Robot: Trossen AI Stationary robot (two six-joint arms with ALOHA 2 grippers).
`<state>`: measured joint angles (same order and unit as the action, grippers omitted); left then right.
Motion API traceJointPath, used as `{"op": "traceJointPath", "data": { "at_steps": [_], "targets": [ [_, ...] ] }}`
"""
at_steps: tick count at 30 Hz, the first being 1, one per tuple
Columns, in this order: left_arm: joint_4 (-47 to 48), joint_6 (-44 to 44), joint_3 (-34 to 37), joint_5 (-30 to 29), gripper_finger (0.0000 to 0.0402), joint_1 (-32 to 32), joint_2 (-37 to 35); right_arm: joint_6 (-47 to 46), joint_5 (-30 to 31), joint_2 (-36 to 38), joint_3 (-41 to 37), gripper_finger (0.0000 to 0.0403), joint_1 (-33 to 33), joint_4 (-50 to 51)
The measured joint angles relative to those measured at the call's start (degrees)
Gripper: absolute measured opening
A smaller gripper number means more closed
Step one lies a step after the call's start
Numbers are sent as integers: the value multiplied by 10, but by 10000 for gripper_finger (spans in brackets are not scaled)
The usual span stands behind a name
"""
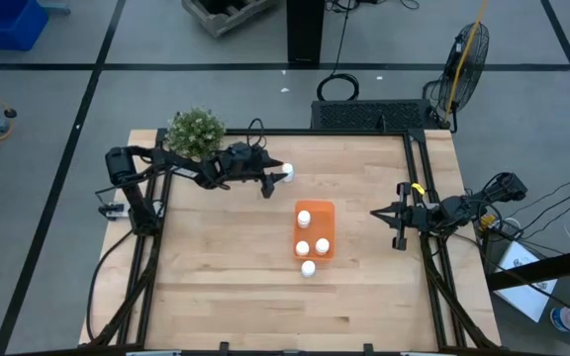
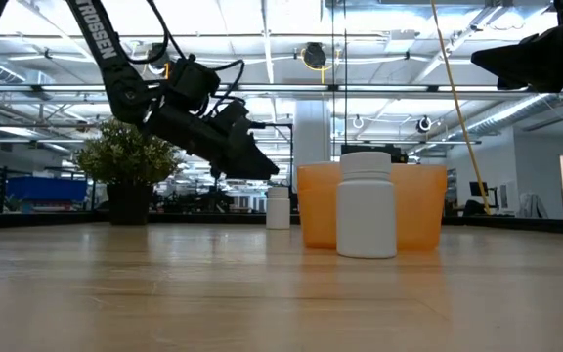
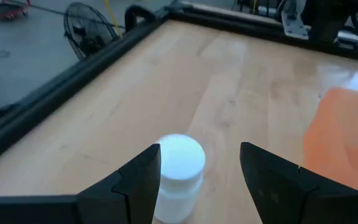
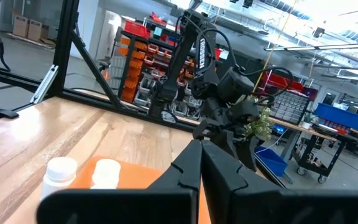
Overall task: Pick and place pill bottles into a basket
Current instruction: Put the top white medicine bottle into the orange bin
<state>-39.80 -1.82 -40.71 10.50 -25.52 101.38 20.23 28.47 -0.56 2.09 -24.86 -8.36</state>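
Note:
A white pill bottle [image 3: 179,171] stands upright on the table near its far edge, left of centre [image 1: 287,172]. My left gripper [image 3: 199,152] is open, just above and short of the bottle, slanting down from the table's left. The orange basket [image 1: 326,210] sits at the table's middle with three bottles standing in it. Another bottle [image 1: 308,268] stands on the wood just off the basket's near end [image 2: 367,205]. My right gripper [image 1: 379,212] waits shut at the right edge, holding nothing. My left gripper is open just short of the far bottle. The fingertips are higher than the bottle's top. A gap separates the bottle from both fingers. The bottle stands on its base on the table.
A green potted plant [image 1: 196,132] stands at the far left corner, just behind my left arm. A black frame rail [image 1: 265,132] borders the table's far edge. Bare wood lies between the far bottle and the basket [image 3: 347,143].

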Motion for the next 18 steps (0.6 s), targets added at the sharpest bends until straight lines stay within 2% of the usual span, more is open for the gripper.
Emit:
{"op": "traceJointPath", "data": {
  "at_steps": [18],
  "targets": [
    [14,16,0,14,223,-11,-1,0,0,0,0,4,0,0]
  ]
}}
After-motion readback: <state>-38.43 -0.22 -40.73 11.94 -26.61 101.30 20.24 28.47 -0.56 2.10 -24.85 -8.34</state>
